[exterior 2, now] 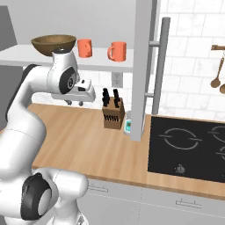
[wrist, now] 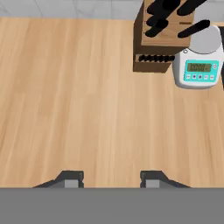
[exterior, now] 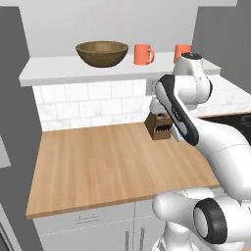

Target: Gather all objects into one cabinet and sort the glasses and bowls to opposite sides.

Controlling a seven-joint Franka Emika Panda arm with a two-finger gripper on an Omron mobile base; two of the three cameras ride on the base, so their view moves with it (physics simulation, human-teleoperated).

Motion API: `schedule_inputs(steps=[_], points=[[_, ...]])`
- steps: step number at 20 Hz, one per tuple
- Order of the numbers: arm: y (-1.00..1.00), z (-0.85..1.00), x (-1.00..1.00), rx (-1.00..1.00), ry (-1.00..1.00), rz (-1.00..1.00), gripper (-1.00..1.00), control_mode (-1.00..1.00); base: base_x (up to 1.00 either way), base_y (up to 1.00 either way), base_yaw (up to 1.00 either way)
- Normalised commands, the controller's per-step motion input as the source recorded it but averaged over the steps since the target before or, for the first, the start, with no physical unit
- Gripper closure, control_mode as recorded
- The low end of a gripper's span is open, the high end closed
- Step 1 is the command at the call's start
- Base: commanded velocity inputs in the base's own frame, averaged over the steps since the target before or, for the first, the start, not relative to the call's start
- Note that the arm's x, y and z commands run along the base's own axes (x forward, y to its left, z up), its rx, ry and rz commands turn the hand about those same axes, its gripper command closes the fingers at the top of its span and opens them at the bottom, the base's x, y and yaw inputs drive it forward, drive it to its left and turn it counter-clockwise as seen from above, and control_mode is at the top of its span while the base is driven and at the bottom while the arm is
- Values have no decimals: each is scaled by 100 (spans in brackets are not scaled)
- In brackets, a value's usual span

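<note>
Left base view: on the cabinet shelf (exterior: 59, 68) I count the wooden bowl (exterior: 102, 52) toward the left, one orange mug (exterior: 143, 54) beside it to the right and a second orange mug (exterior: 181, 51) half hidden behind my arm; the grey-green mug is not among them, so I judge gathering unfinished. Right base view: same bowl (exterior 2: 53, 44) left, both mugs right, gripper (exterior 2: 74, 103) above the bench (exterior 2: 74, 136). Hand view: fingers (wrist: 72, 178) spread apart, empty, over bare bench near a knife block (wrist: 159, 37) and scale (wrist: 199, 65).
</note>
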Motion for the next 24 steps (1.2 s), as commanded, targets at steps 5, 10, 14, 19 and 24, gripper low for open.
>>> schedule_inputs(steps=[5,10,14,19,24], points=[[1,6,-23,-3,-21,0,-100,-100,0,0,0],[4,28,-60,-2,-40,0,-100,-100,0,0,0],[0,23,-89,2,-31,0,-100,-100,0,0,0],[0,40,-92,6,-32,0,-100,-100,0,0,0],[0,25,-65,3,-20,0,-100,-100,0,0,0]])
